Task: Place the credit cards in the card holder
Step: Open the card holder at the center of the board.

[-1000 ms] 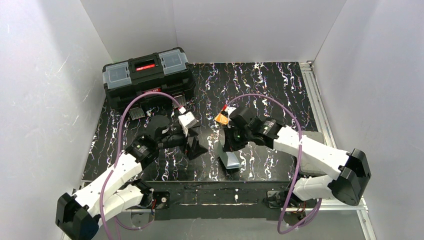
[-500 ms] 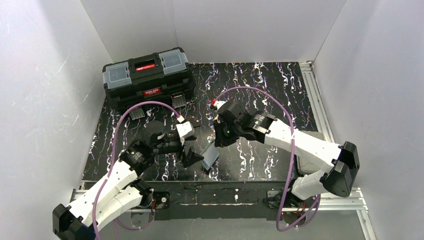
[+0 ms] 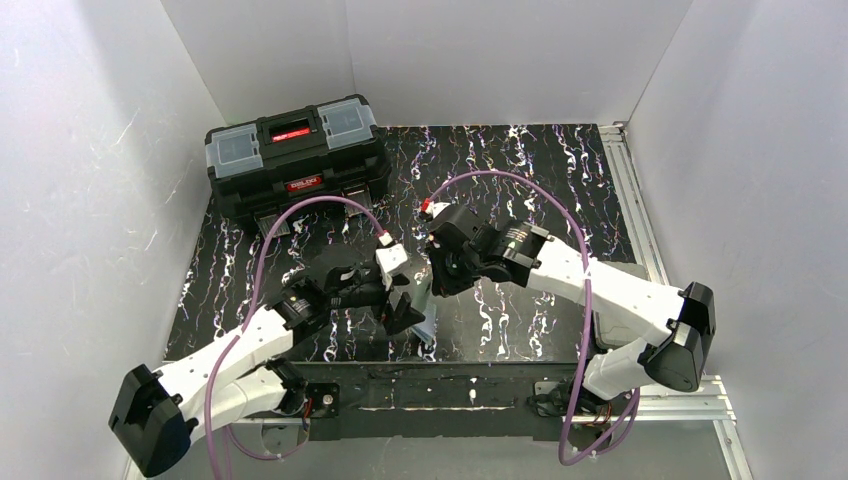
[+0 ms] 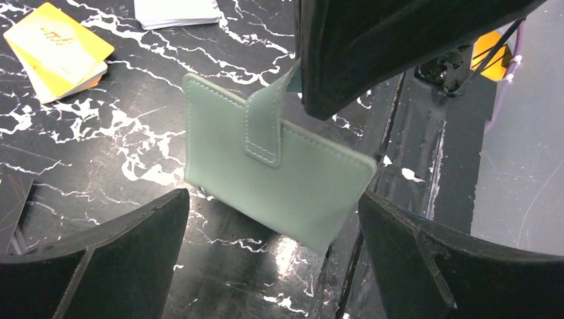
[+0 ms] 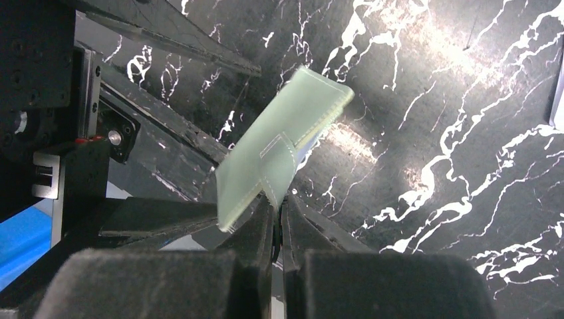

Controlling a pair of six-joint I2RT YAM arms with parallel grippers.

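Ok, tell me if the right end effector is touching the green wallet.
Touching. Right wrist view: the right end effector, shut, pinches the wallet by its snap tab.

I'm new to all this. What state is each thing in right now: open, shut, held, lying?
card holder: folded shut, hanging by its tab.
right gripper: shut on the card holder's tab.
left gripper: open, fingers either side of the card holder.
orange card: lying flat on the table.
white card: lying flat, partly out of view.
toolbox: lid shut.

top: high, rear, looking down | wrists: close (both share card holder (image 4: 279, 179))
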